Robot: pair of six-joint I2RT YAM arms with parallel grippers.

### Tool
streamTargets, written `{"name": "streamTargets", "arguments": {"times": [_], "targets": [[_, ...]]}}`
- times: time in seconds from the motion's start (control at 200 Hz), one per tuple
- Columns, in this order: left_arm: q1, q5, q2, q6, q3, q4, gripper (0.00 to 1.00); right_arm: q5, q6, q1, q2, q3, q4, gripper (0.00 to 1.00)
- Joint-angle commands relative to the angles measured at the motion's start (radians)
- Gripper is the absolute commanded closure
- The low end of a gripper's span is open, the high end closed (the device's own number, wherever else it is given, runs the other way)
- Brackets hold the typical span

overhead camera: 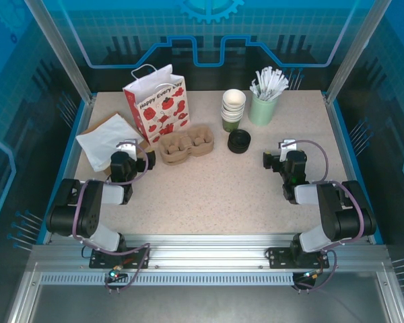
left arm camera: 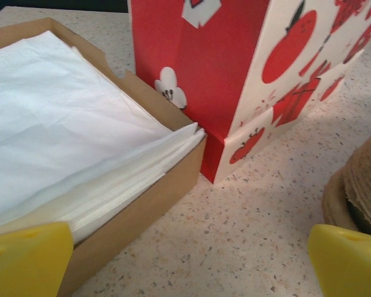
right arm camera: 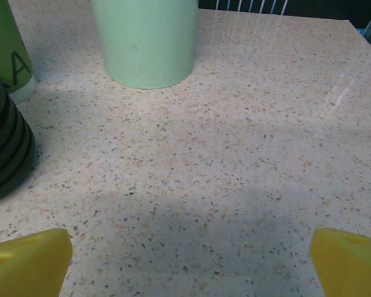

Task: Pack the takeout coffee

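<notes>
Mid-table, open top (overhead camera: 209, 171) btw L & R jaws, both released wide; lid stack (overhead camera: 239, 142) just beyond.

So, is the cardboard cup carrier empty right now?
Empty: in the top view the cup carrier shows bare cardboard wells, with no cup seated in any.

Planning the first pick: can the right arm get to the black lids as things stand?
Likely yes. Its fingers are open and only bare table lies between them and the black lids, just to their left.
</notes>
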Motion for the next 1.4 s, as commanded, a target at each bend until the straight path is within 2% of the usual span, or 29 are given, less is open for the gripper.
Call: {"name": "streamTargets", "arguments": {"times": [0.0, 0.065, 0.135, 0.24, 0.285, 0.34, 0.42, 0.49, 0.63, 0.74, 0.865, 0.965, 1.015, 1.076, 1.211, 1.396], "targets": [[0.01, -0.103, -0.135, -0.051, -0.023, -0.025, 0.01, 0.022, -0.012, 0.017, -0.052, 0.022, -0.017, 0.0], [0.01, -0.191, -0.248, -0.091, -0.035, -0.109, 0.01, 0.086, 0.01, 0.027, -0.129, 0.05, -0.143, 0.0], [0.012, -0.274, -0.406, -0.173, -0.015, -0.285, 0.01, 0.143, 0.075, 0.02, -0.228, 0.1, -0.32, 0.0], [0.016, -0.273, -0.601, -0.313, 0.079, -0.612, 0.01, 0.224, 0.242, -0.005, -0.385, 0.156, -0.533, 0.0], [0.013, -0.199, -0.659, -0.369, 0.121, -0.719, 0.01, 0.262, 0.372, -0.026, -0.445, 0.208, -0.725, 0.0], [0.012, -0.031, -0.695, -0.405, 0.147, -0.76, 0.01, 0.172, 0.444, -0.048, -0.495, 0.278, -0.869, 0.0], [-0.016, 0.163, -0.704, -0.511, 0.155, -0.755, 0.01, -0.031, 0.419, -0.024, -0.541, 0.291, -0.852, 0.01], [-0.096, 0.214, -0.685, -0.536, 0.17, -0.765, 0.03, -0.119, 0.363, 0.047, -0.541, 0.329, -0.858, 0.01], [-0.304, 0.161, -0.591, -0.441, 0.288, -0.879, 0.05, -0.113, 0.211, 0.204, -0.395, 0.554, -1.018, 0.01], [-0.392, 0.171, -0.483, -0.385, 0.403, -0.935, 0.06, -0.118, 0.182, 0.257, -0.19, 0.785, -1.135, 0.01], [-0.444, 0.201, -0.358, -0.355, 0.54, -1.01, 0.12, -0.107, 0.311, 0.257, 0.011, 1.007, -1.188, 0.12], [-0.489, 0.185, -0.317, -0.327, 0.591, -1.028, 0.13, -0.03, 0.381, 0.255, 0.145, 1.157, -1.244, 0.23], [-0.503, 0.181, -0.305, -0.322, 0.601, -1.021, 0.14, 0.015, 0.385, 0.256, 0.212, 1.235, -1.287, 0.24], [-0.511, 0.178, -0.292, -0.322, 0.613, -1.024, 0.16, 0.048, 0.378, 0.255, 0.277, 1.309, -1.319, 0.3], [-0.52, 0.16, -0.285, -0.314, 0.626, -1.039, 0.18, 0.069, 0.369, 0.254, 0.391, 1.441, -1.373, 0.39], [-0.52, 0.144, -0.293, -0.305, 0.624, -1.056, 0.19, 0.097, 0.357, 0.246, 0.483, 1.543, -1.403, 0.44]]}}
